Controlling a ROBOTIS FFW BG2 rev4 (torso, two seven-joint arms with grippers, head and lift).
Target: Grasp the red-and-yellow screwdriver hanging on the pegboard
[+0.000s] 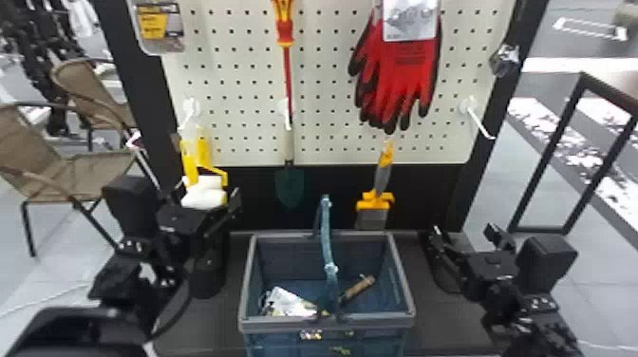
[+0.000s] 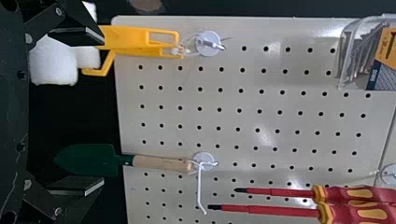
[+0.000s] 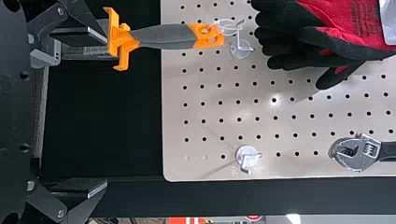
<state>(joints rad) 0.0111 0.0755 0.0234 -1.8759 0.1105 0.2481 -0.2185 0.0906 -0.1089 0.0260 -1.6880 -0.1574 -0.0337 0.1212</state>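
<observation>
1 basket — white packet, wooden-handled tool inside | screwdriver — on pegboard

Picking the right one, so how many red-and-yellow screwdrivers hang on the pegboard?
2. Both hang side by side high on the pegboard, above the green trowel: one screwdriver whose tip reaches lower, and a second screwdriver beside it. More could hide behind them.

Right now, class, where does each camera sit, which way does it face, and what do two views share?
Head view: on the head, looking forward and down at the pegboard and basket; both arms show low.
Left wrist view: on that wrist, facing the pegboard; open left gripper frames it.
Right wrist view: likewise, with the open right gripper.
Shared: head and left wrist views show the red-and-yellow screwdriver and green trowel.
</observation>
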